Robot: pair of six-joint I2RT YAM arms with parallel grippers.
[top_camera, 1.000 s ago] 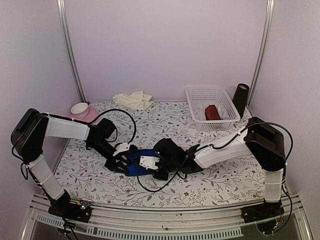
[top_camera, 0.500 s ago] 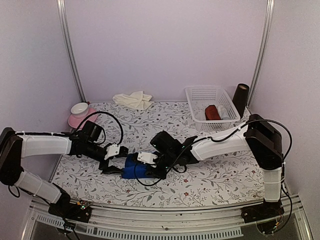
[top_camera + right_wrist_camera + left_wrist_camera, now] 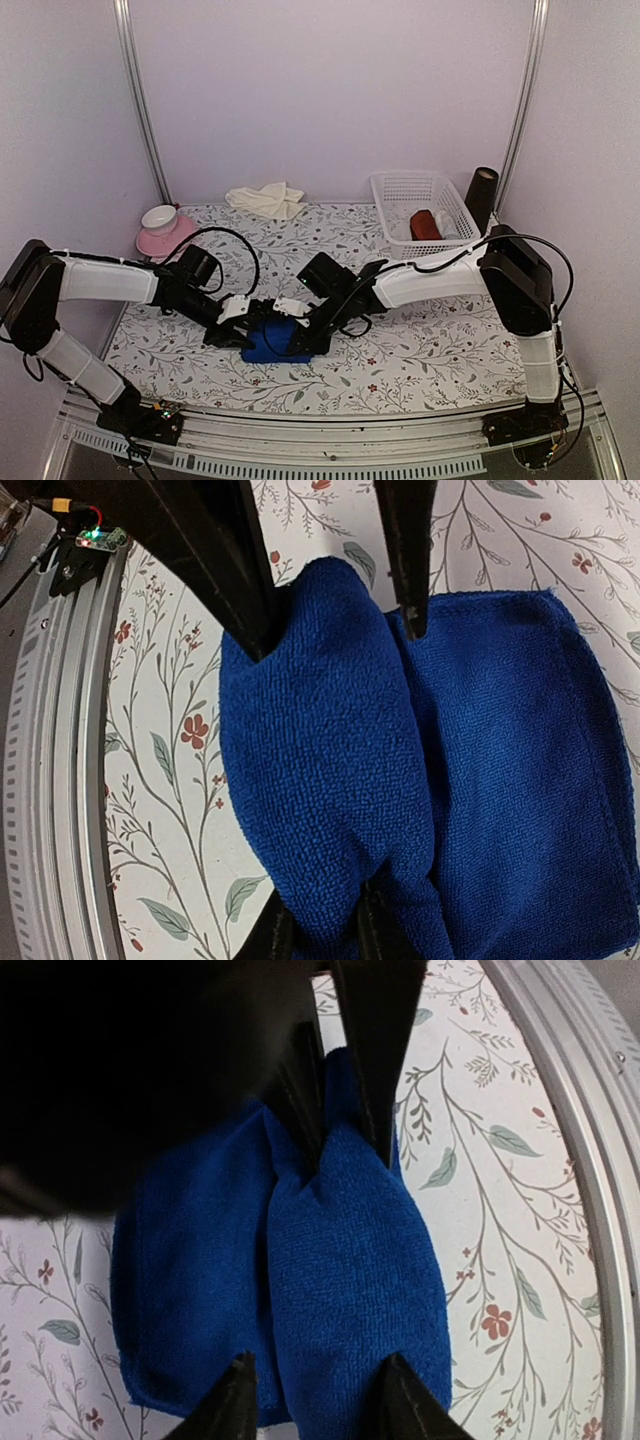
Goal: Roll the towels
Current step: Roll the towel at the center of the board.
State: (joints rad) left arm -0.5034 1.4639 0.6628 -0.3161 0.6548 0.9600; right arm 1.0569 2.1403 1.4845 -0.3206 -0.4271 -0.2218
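The royal blue towel (image 3: 268, 342) lies partly rolled on the flowered table near the front, its thick roll (image 3: 320, 770) beside a flat part (image 3: 520, 780). My left gripper (image 3: 243, 322) holds one end of the roll (image 3: 350, 1260), a fingertip (image 3: 238, 1392) on each side pressing into the cloth. My right gripper (image 3: 300, 318) is shut on the other end, which is pinched thin between its fingers (image 3: 272, 932). The cream towel (image 3: 266, 199) lies crumpled at the back wall, away from both arms.
A white basket (image 3: 400, 186) at the back right holds a dark red roll (image 3: 424, 224). A dark cylinder (image 3: 482, 198) stands beside it. A white bowl on a pink dish (image 3: 165, 226) sits at the back left. The metal table rail (image 3: 590, 1160) runs close to the towel.
My left gripper had drawn back with wider jaws; it has returned to the roll's end and narrowed onto it. The right gripper and the towel have shifted a little left and toward the front.
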